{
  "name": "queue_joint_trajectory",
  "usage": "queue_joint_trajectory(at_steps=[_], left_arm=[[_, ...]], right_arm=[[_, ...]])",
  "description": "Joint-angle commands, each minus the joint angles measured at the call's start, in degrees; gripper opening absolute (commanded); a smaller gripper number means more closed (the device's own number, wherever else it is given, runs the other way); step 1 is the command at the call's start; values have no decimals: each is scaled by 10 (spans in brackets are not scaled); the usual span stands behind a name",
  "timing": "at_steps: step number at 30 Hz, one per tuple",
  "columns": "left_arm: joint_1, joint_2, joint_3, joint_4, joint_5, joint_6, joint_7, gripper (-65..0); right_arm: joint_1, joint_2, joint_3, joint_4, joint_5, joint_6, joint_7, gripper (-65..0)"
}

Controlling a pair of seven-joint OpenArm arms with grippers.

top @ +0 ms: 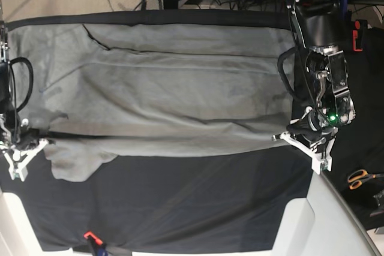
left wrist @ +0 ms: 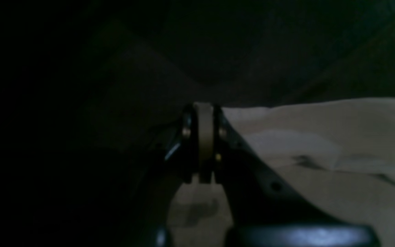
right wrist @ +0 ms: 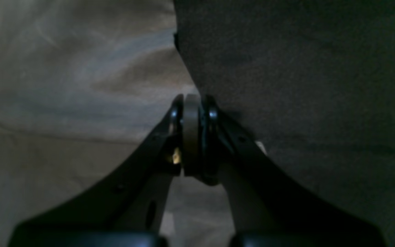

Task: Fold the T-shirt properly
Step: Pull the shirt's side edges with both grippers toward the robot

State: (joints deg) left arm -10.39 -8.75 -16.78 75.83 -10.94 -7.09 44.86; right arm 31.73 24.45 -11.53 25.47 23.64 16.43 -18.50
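Base view told me I was early in the fold: both pincers, left [top: 287, 137] and right [top: 37, 141], were pinched on the grey T-shirt [top: 168, 88], stretched between them on the black table cloth [top: 180, 202], folds remaining.

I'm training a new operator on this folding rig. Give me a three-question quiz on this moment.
1. True or false: both grippers are shut on the T-shirt.
2. In the base view, which arm is on the right? A) left B) right
3. What orange-handled tool lies at that view's right edge?

Key: 1. True: the left gripper and right gripper each pinch grey fabric. 2. A. 3. Scissors, on the black table cloth.
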Motion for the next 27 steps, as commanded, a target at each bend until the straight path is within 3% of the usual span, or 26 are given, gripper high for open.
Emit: queue_joint_trajectory(at_steps=[1,4,8,19,23,27], left_arm=[[-7,-8,-1,14,-4,-1,-8,-650],[-3,-8,-1,17,-4,-5,12,-650],[16,-18,-1,39,1,-50,30,-650],[80,-45,-1,76,-4,-53,31,-650],[96,-46,-1,76,-4,-54,31,-650],[103,-45,-1,76,-4,-79,31,-650]], right_arm=[[17,8,1,8,3,1,4,-627],[10,8,1,8,3,1,3,-627],[-2,8,5,9,4,1,3,-627],[-57,19,8,83,8,-1,3,-629],[-76,21,53,85,6,-1,3,-629],[-108,22,81,121,5,1,3,-629]])
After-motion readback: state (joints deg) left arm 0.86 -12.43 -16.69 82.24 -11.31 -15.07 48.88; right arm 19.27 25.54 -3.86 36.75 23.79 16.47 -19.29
